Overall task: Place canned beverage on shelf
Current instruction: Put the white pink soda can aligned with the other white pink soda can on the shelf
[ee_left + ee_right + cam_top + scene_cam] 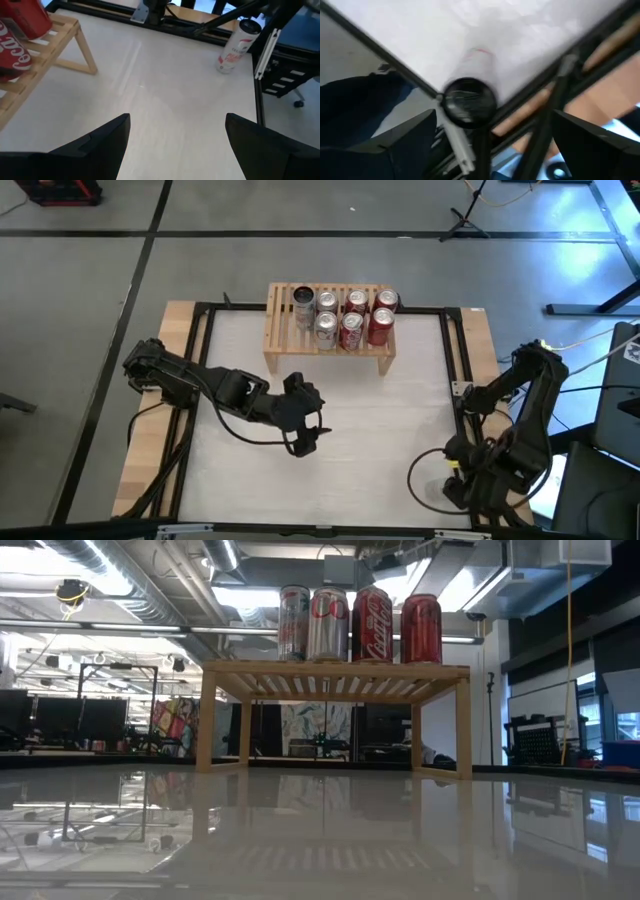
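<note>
Your shelf (330, 330) stands at the far edge of the desk (330, 440), and its slatted top is already well stocked: the high view shows seven cans on it in two rows, silver ones (325, 328) toward the left and red ones (380, 326) toward the right, all upright. The low view confirms the front row of three, one silver and two red, standing side by side on the slats. One beverage can (235, 45) is still off the shelf: a slim white can with pink markings, upright near the right front corner of the desk, close to the black frame rail. You have the right tool (485, 145) directly above that can (470, 102), looking down on its top, with both fingers spread wide to either side of it and not touching it; nothing is gripped. In the high view that arm (500, 450) is folded over the right front corner and covers the can there. Your left tool (303, 430) hangs over the middle of the desk, well in front of the shelf, fingers apart and empty, and its camera looks across bare desk toward the white can. Assessment: most of the stocking appears done, and the placing of this last visible can has not yet begun, since it is neither grasped nor lifted. What is left is to close on it, carry it across to the shelf, and set it upright in the free space at the left end of the slatted top.
</note>
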`<state>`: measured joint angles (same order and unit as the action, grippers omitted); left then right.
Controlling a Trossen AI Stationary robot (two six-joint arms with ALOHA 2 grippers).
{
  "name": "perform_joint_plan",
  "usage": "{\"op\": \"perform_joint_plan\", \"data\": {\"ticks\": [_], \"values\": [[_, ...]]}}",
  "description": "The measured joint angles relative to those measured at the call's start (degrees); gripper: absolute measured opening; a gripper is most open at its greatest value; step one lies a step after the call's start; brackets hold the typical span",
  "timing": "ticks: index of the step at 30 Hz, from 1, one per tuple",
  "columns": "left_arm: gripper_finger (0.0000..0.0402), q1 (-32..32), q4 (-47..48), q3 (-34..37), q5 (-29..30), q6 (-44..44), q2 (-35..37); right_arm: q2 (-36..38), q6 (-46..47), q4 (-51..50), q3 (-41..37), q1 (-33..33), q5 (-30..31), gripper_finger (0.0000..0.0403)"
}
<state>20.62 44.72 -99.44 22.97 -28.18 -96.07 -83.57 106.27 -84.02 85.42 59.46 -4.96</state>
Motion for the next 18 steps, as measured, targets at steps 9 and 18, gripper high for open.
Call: {"op": "perform_joint_plan", "data": {"ticks": [9,18], "values": [[0.0316,-0.02,0.01,0.0,-0.06,0.02,-0.02,-3.65,-0.18,1.02,-0.01,-0.15,0.36,0.0376],[0.0316,-0.02,0.03,0.0,-0.14,0.54,0.0,-7.07,-1.55,2.94,-0.01,-0.15,-1.72,0.0376]]}}
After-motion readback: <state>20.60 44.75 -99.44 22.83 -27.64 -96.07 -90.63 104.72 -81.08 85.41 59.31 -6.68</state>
